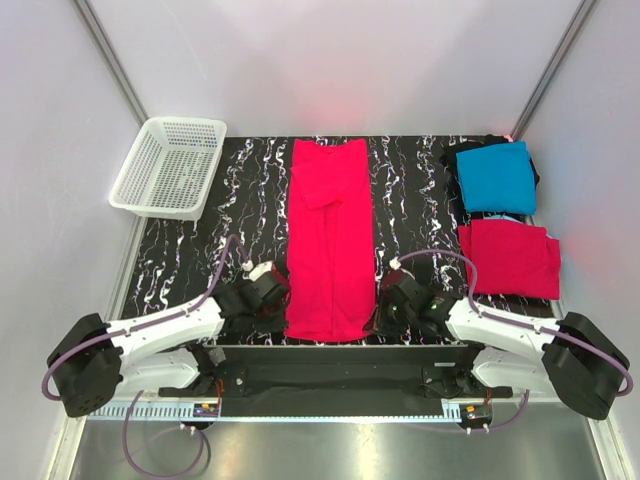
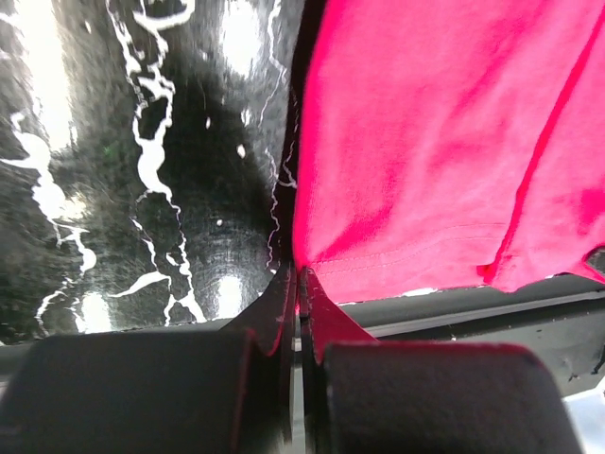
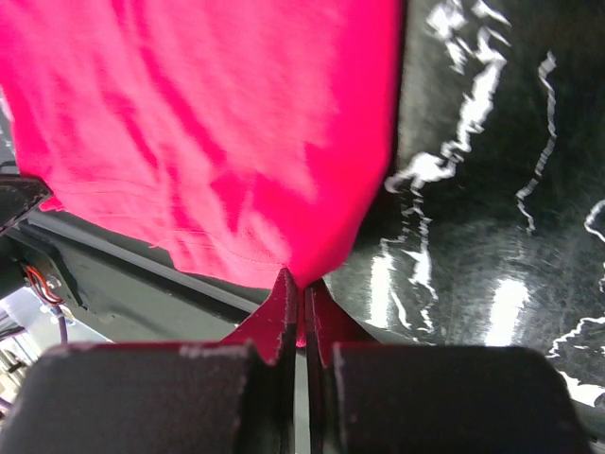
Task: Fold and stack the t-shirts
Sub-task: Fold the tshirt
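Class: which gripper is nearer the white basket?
Left. The left gripper is on the basket's side of the long red shirt; the right gripper is across that shirt.

The bench (image 1: 200,250) has a glossy black top veined with white like marble, and it mirrors the lamps in bright patches. The long red shirt (image 1: 330,240) is soft matt cloth, lightly creased, with a stitched hem. The folded red shirt (image 1: 508,258) and the blue shirt (image 1: 497,177) look like the same matt cloth. The basket (image 1: 168,165) is white plastic mesh. The left end effector (image 2: 299,279) and the right end effector (image 3: 304,284) have matt black, slightly grainy faces.
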Tool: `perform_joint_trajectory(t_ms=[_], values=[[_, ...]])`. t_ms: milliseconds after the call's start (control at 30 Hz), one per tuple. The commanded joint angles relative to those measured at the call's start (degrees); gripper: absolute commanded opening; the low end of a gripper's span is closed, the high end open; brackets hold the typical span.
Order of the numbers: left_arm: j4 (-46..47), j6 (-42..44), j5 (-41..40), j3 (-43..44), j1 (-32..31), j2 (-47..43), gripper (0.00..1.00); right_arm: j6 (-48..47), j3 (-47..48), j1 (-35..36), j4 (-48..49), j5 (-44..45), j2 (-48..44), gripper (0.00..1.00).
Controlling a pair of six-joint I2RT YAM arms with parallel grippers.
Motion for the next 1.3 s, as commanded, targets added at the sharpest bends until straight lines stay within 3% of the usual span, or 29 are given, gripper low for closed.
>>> perform_joint_trajectory(t_ms=[0,400,833,1067,1267], values=[[-0.8,2.9,-4.2,3.7,0.2,0.1,0.00,-3.6,4.1,0.3,-1.2,2.9,-0.7,0.00],[-1.0,4.4,-6.3,6.6,0.2,0.4,0.00,-6.0,7.7,0.3,-2.7,3.7,-0.3,0.00],[-6.5,9.5,-15.0,15.3,1.3,0.9,0.00,-14.5,18.3,0.3,-10.1,10.3,1.5,0.00],[-5.2,13.8,-15.8,22.2,9.3,6.6,0.00,-21.1,27.7,-4.6,-12.8,11.3,8.2,0.00],[-3.0,17.9,-14.4,28.7,16.4,13.1,0.00,-28.0,34.5,-14.7,-12.2,8.2,13.4,0.00]])
